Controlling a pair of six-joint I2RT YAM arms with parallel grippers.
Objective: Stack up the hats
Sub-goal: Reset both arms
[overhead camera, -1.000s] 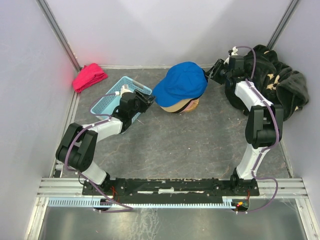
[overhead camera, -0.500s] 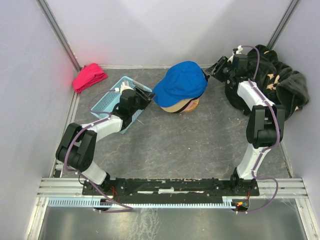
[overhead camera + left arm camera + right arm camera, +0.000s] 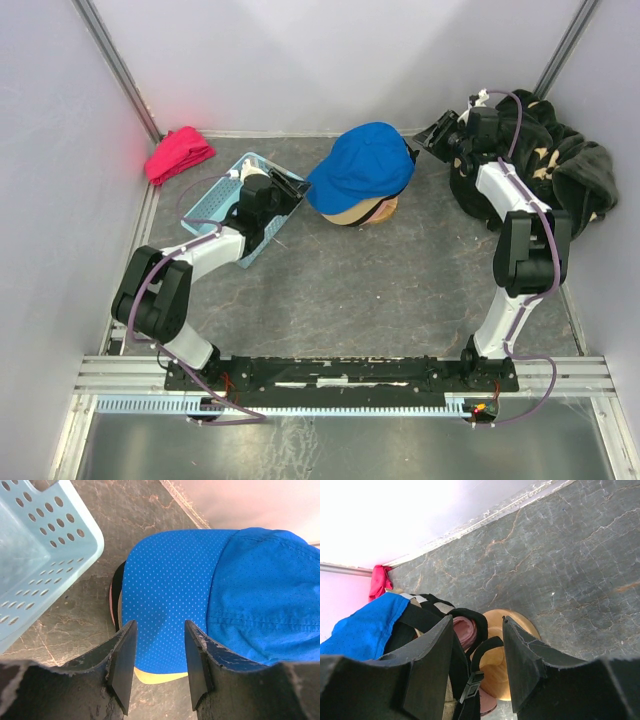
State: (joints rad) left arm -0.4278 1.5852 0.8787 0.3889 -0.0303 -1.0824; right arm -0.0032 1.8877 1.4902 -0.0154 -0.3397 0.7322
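Observation:
The hats are stacked at the back middle, with a bright blue cap (image 3: 362,165) on top and a tan brim (image 3: 352,214) showing under it. My left gripper (image 3: 291,190) stands open just left of the stack. In the left wrist view the blue brim (image 3: 165,590) lies beyond the open left gripper (image 3: 159,665), apart from the fingers, with tan (image 3: 150,677) and black brim edges (image 3: 116,597) beneath. My right gripper (image 3: 436,134) is open at the stack's back right. The right wrist view shows the open right gripper (image 3: 477,665) over a black strap with buckle (image 3: 475,682) and a pink hat's lining (image 3: 462,630).
A light blue perforated basket (image 3: 213,207) sits under the left arm. A red-pink cloth bundle (image 3: 178,153) lies in the back left corner. Black plush fabric with beige flowers (image 3: 570,170) fills the back right corner. A round wooden form (image 3: 512,645) sits under the hats.
My right gripper has risen slightly. The left gripper has shifted a little up and toward the back. The hats have not moved.

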